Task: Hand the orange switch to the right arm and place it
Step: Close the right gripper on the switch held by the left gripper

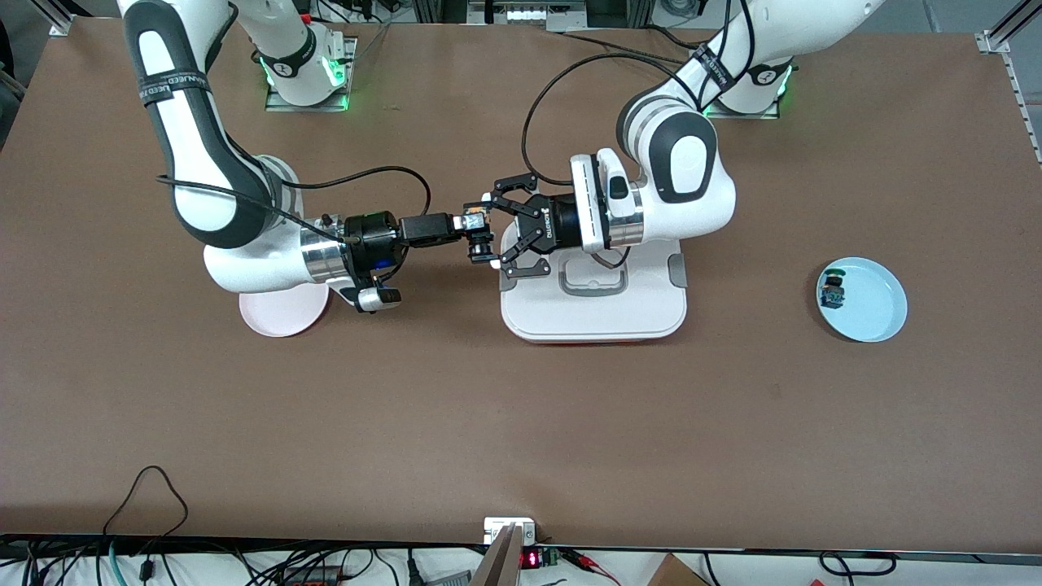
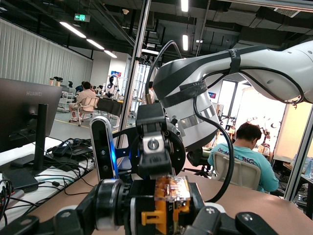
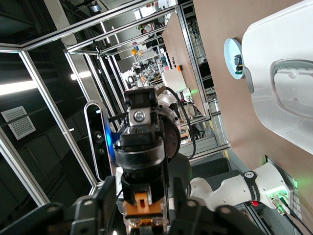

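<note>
While both arms meet in mid-air over the brown table [image 1: 521, 423], beside the edge of the white lidded plastic box [image 1: 594, 309], the left gripper [image 1: 498, 232] of open-link black fingers is clamped on the small black orange-capped switch [image 1: 480, 242]. The slim black right gripper [image 1: 470, 224] has its narrow fingers around the same switch, though I cannot tell whether they grip it. A round pink plate [image 1: 281, 313] lies under the right arm's wrist, and a green-capped switch [image 1: 832, 290] rests in the light-blue plate [image 1: 875, 313] toward the left arm's end.

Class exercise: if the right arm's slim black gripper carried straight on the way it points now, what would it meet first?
Most likely the small black-and-orange switch, already between the right gripper and the left gripper, which is shut on it above the table; the left gripper's body comes next.
</note>
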